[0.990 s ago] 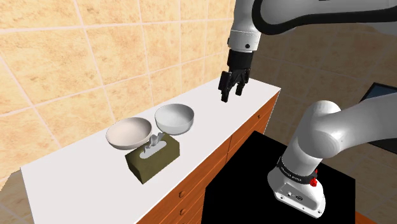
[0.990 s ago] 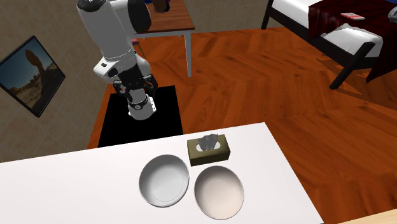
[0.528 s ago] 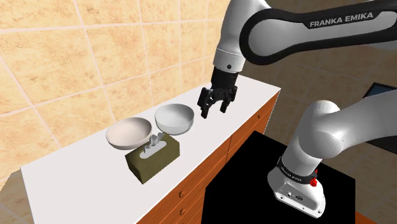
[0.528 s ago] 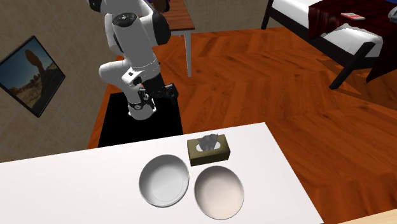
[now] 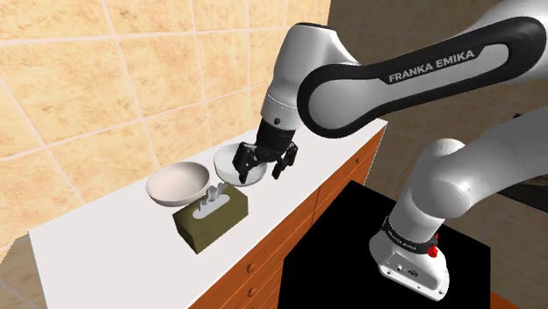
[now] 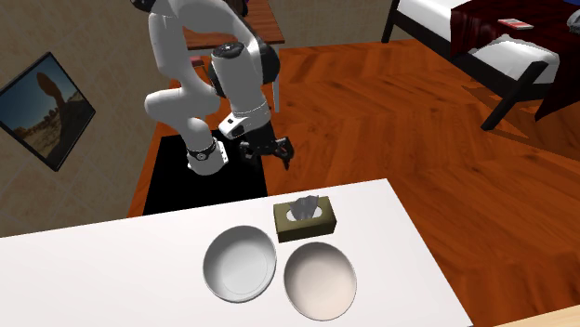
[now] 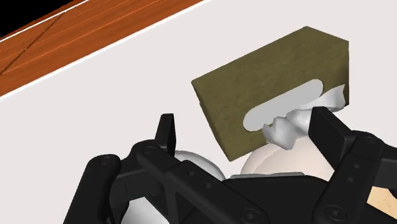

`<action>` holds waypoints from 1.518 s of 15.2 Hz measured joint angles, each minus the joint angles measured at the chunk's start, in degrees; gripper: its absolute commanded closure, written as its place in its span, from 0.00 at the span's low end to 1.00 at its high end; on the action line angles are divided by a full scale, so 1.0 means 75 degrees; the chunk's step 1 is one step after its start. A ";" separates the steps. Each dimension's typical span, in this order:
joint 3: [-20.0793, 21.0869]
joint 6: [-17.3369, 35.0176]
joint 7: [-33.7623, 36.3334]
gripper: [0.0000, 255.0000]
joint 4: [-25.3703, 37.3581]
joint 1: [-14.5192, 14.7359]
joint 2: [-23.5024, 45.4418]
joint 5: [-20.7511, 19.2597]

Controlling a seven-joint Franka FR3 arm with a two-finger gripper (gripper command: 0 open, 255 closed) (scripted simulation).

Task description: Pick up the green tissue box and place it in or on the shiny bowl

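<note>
On the white counter the olive-green box lies near the front edge, with a white tissue poking from its slot. Just behind it two bowls stand side by side: the grey shiny bowl toward the shoulder view's right and a cream bowl toward its left. The box sits just beside both; I cannot tell whether it touches them. The gripper hangs above the counter, in the shoulder view in front of the shiny bowl, its fingers spread apart and holding nothing. In the wrist view the box shows beyond the fingertips, untouched by them. In the second exterior view, which looks from across the counter, the gripper is by the black stand, apart from the box, with the shiny bowl and cream bowl nearer the camera. A tiled wall backs the counter
</note>
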 measured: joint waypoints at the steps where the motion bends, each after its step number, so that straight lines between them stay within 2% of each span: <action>1: 0.0289 0.0347 0.0280 0.00 0.0092 -0.0090 0.0263 0.0047; 3: 0.0843 0.1040 0.0810 0.00 0.0309 -0.0363 0.0822 0.0031; 6: 0.1713 0.1898 0.1733 0.00 0.0722 -0.0944 0.1591 -0.0279; 10: 0.3118 0.2943 0.3222 0.00 0.1278 -0.2138 0.2633 -0.1253; 13: 0.3681 0.3329 0.3723 0.00 0.1374 -0.2671 0.3068 -0.1777; 18: 0.4861 0.3930 0.4748 0.00 0.1437 -0.3911 0.3932 -0.3174; 23: 0.5062 0.4020 0.4953 0.00 0.1443 -0.4133 0.4075 -0.3474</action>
